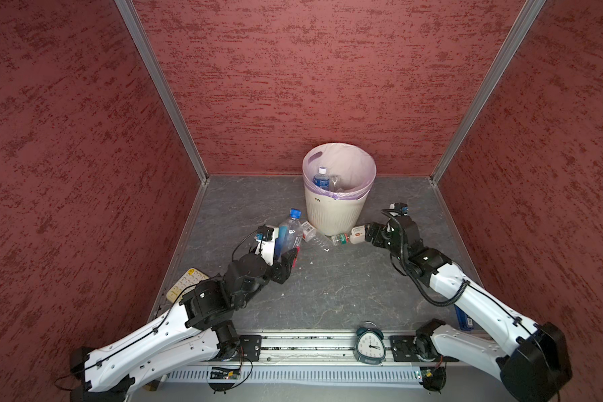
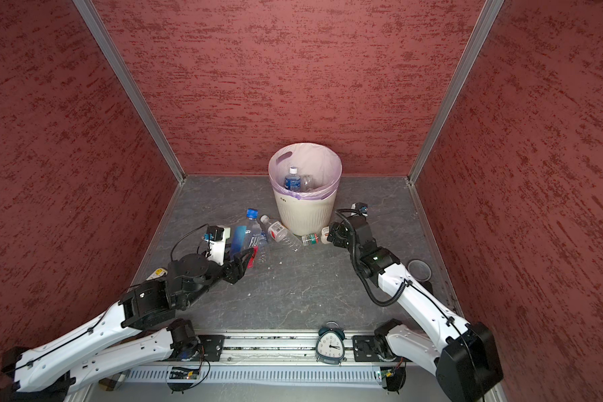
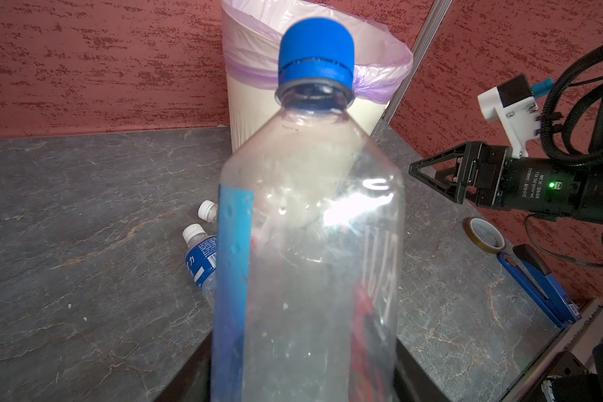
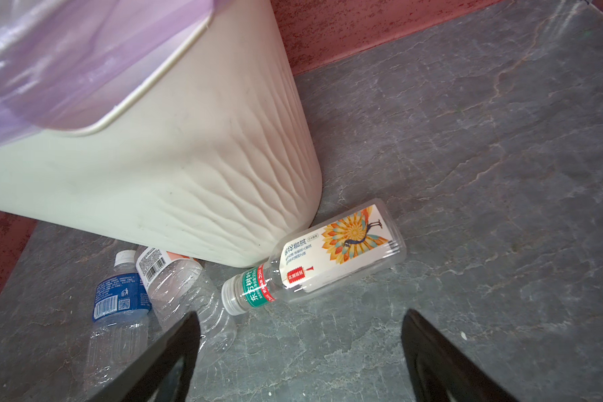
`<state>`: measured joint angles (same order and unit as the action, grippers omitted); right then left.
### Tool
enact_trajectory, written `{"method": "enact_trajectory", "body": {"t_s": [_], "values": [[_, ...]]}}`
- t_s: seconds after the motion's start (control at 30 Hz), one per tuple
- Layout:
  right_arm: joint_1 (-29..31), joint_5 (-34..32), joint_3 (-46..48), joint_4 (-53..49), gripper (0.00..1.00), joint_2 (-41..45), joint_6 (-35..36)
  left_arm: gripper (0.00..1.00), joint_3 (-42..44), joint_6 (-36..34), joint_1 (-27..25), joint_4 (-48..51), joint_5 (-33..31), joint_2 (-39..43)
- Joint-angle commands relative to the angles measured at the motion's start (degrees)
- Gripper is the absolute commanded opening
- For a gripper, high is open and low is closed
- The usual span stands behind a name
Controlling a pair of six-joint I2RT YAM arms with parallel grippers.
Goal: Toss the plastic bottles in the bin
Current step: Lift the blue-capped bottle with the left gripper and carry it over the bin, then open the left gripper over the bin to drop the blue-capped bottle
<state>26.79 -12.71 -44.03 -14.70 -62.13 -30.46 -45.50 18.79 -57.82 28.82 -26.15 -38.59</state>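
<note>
Bin point(image 1: 335, 212): lilac-lined, two bottles point(image 1: 320, 179) inside.
Blue-capped bottle point(image 1: 291, 228): left of bin, upright, left gripper point(image 1: 284, 253) fingers point(image 3: 185, 379) closed on it.
Peacock-label bottle point(image 4: 342, 250): lying at bin's foot; right gripper point(image 4: 300, 313) just beside it, fingers point(image 4: 174, 348) wide apart, holding nothing.

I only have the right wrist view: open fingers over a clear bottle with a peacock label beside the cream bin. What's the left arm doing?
Observer: The left gripper is shut on a large clear plastic bottle with a blue cap, with the cap pointing up.
Operator: Anything inside the bin already?
Observer: A blue-labelled bottle with a white cap stands in its lilac liner.
Operator: Any clutter near my arm's base?
Observer: A teal alarm clock stands on the front rail beside it.
</note>
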Motion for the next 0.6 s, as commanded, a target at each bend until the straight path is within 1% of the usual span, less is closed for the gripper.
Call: {"method": "enact_trajectory", "body": {"t_s": [0.0,0.13,0.2,0.27,0.37,0.43,0.5,0.53,0.57], "values": [[-0.4,0.9,0.7,2.2,0.91,0.2,-1.3,0.60,-3.9,-1.6,0.2,0.6,-1.2,-0.8],[-0.4,0.7,1.9,2.4,0.91,1.4,-1.4,0.60,-9.7,-5.9,2.5,-0.7,0.8,-5.9],[-0.4,0.6,2.4,2.3,0.91,2.3,-1.5,0.60,-13.0,-8.1,5.1,-2.8,4.2,-9.2],[-0.4,1.0,3.1,2.3,0.91,3.2,-1.8,0.60,-17.6,-9.9,9.1,-5.4,9.0,-13.7],[-0.4,2.8,3.8,3.1,0.91,3.8,-3.2,0.60,-26.4,-11.3,15.5,-10.5,18.1,-23.3],[-0.4,4.0,4.5,3.9,0.91,3.8,-4.3,0.60,-33.9,-11.0,19.3,-13.5,24.0,-31.9],[-0.4,4.2,4.7,4.0,0.91,4.0,-4.9,0.62,-42.8,-11.1,21.4,-13.7,27.2,-40.7],[-0.4,4.2,4.8,3.8,0.91,4.3,-5.2,0.67,-48.0,-11.4,22.4,-12.2,28.8,-45.8],[-0.4,4.2,4.8,3.7,0.91,4.7,-5.3,0.75,-53.1,-11.5,23.3,-9.5,29.9,-50.2]]}}
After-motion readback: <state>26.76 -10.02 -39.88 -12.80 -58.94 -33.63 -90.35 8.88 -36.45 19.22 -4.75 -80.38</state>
